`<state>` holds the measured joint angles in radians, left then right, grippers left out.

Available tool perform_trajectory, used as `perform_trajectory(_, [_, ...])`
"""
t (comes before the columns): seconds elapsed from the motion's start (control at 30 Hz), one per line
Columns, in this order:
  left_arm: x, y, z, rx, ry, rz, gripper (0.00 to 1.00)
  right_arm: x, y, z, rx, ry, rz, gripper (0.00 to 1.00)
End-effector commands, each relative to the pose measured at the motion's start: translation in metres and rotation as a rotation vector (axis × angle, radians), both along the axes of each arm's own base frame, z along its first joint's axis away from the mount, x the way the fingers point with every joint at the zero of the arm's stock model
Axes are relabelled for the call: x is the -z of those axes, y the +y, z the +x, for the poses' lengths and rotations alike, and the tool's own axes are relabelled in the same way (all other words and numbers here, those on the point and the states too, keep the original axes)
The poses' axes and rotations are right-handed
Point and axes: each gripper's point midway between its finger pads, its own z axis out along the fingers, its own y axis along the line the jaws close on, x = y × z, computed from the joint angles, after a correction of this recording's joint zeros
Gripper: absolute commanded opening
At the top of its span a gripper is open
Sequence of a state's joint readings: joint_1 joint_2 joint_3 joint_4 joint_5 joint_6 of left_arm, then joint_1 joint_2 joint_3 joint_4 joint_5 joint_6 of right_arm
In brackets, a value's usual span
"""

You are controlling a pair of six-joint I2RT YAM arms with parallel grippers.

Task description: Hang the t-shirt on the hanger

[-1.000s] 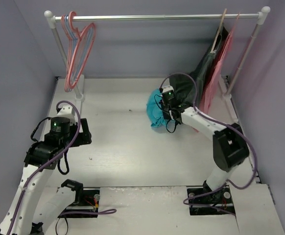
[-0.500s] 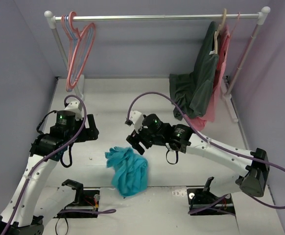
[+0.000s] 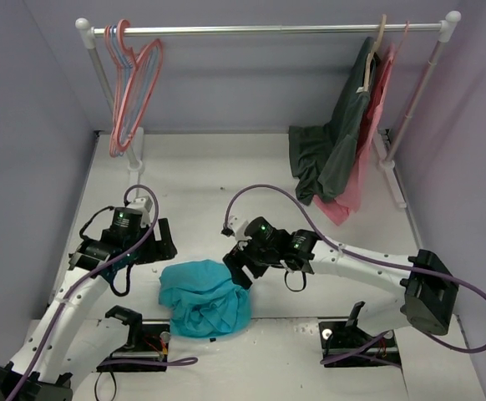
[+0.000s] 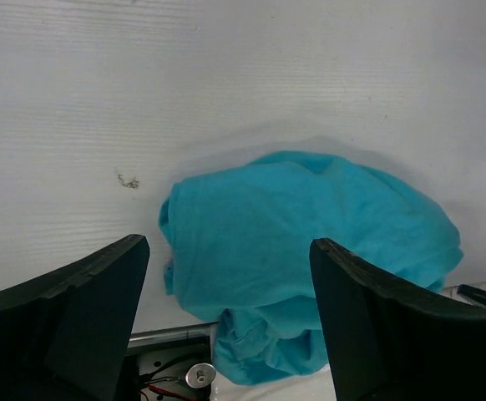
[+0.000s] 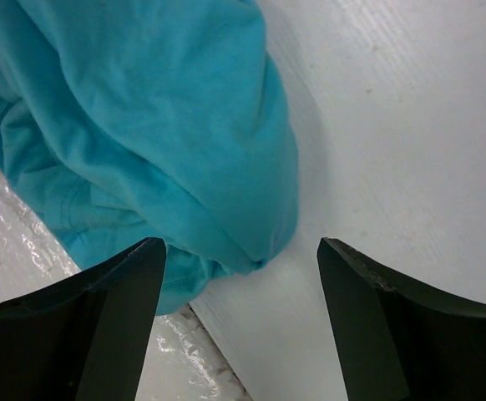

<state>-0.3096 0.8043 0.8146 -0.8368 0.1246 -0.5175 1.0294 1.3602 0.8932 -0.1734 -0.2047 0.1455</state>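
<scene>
The teal t-shirt (image 3: 203, 299) lies in a crumpled heap on the table near the front edge, between the two arm bases. Its lower edge drapes over the front edge just right of the left base plate (image 4: 172, 368). The salmon-pink hanger (image 3: 143, 88) hangs from the rail at the back left. My left gripper (image 3: 161, 242) stands open just left of the heap, above the t-shirt (image 4: 310, 234) and not touching it. My right gripper (image 3: 236, 271) hovers open at the heap's right edge, and the t-shirt (image 5: 143, 125) lies below and ahead of its fingers, held by neither.
A clothes rail (image 3: 268, 29) spans the back. A light-blue hanger (image 3: 112, 67) hangs beside the pink one. A dark grey-green garment (image 3: 331, 146) and a pink garment (image 3: 368, 142) hang at the rail's right end, trailing onto the table. Purple walls close in both sides.
My right gripper carried the t-shirt from the back right to the front, opened and let it drop into a heap. My left arm moved forward and right toward it.
</scene>
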Motion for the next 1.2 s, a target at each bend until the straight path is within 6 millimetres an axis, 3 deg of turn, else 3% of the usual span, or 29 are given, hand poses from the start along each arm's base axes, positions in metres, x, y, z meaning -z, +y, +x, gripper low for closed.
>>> perform_trajectory(0.0, [-0.019,-0.006,0.012,-0.011,-0.078,-0.043,0.79,-0.005,0.028,-0.018,-0.118,0.057,0.13,0.75])
perform_trajectory(0.13, [-0.016,-0.007,0.012,-0.009,-0.07,-0.042,0.79,0.027,0.032,-0.017,-0.18,0.096,0.049,0.71])
perform_trajectory(0.17, [-0.016,-0.007,0.013,-0.008,-0.072,-0.042,0.79,0.026,0.038,-0.013,-0.192,0.093,0.045,0.6])
perform_trajectory(0.2, [-0.017,-0.007,0.013,-0.008,-0.075,-0.042,0.79,0.042,0.037,-0.012,-0.195,0.121,-0.005,0.49])
perform_trajectory(0.27, [-0.019,-0.006,0.015,-0.003,-0.086,-0.037,0.78,0.039,0.046,0.002,-0.194,0.083,-0.013,0.28])
perform_trajectory(0.3, [-0.022,-0.007,0.016,-0.001,-0.096,-0.036,0.79,0.042,0.046,0.017,-0.154,0.051,-0.039,0.02])
perform_trajectory(0.33, [-0.024,-0.007,0.018,0.002,-0.103,-0.034,0.78,0.036,0.048,0.029,-0.116,0.021,-0.036,0.0])
perform_trajectory(0.37, [-0.026,-0.007,0.019,0.008,-0.109,-0.03,0.79,0.028,0.05,0.042,-0.079,-0.007,-0.027,0.0])
perform_trajectory(0.4, [-0.028,-0.007,0.021,0.018,-0.113,-0.022,0.79,0.008,0.051,0.067,-0.013,-0.05,0.014,0.0])
perform_trajectory(0.5, [-0.037,-0.007,0.027,0.041,-0.137,-0.006,0.79,-0.03,0.039,0.115,0.191,-0.11,0.085,0.0])
perform_trajectory(0.53, [-0.04,-0.007,0.03,0.046,-0.147,-0.003,0.79,-0.036,0.021,0.14,0.304,-0.141,0.072,0.0])
perform_trajectory(0.63, [-0.039,-0.011,0.035,0.063,-0.15,-0.005,0.79,-0.045,-0.009,0.167,0.489,-0.155,0.036,0.02])
perform_trajectory(0.67, [-0.038,-0.013,0.037,0.068,-0.15,-0.011,0.79,-0.042,-0.016,0.17,0.53,-0.156,0.012,0.15])
perform_trajectory(0.73, [-0.034,-0.021,0.041,0.079,-0.138,-0.041,0.79,-0.03,-0.023,0.165,0.555,-0.106,-0.021,0.23])
perform_trajectory(0.77, [-0.029,-0.026,0.045,0.073,-0.129,-0.062,0.78,-0.024,-0.023,0.16,0.555,-0.084,-0.03,0.41])
perform_trajectory(0.8, [-0.027,-0.031,0.045,0.079,-0.124,-0.082,0.75,-0.021,-0.024,0.157,0.558,-0.066,-0.029,0.52])
perform_trajectory(0.87, [-0.017,-0.043,0.048,0.085,-0.099,-0.108,0.72,-0.011,-0.031,0.148,0.572,-0.043,-0.043,0.65])
perform_trajectory(1.0, [0.001,-0.066,0.047,0.078,-0.053,-0.108,0.65,-0.025,-0.049,0.142,0.645,-0.081,-0.004,0.66])
perform_trajectory(1.17, [0.034,-0.092,0.043,-0.003,0.02,-0.09,0.63,-0.019,-0.065,0.129,0.675,-0.068,-0.01,0.57])
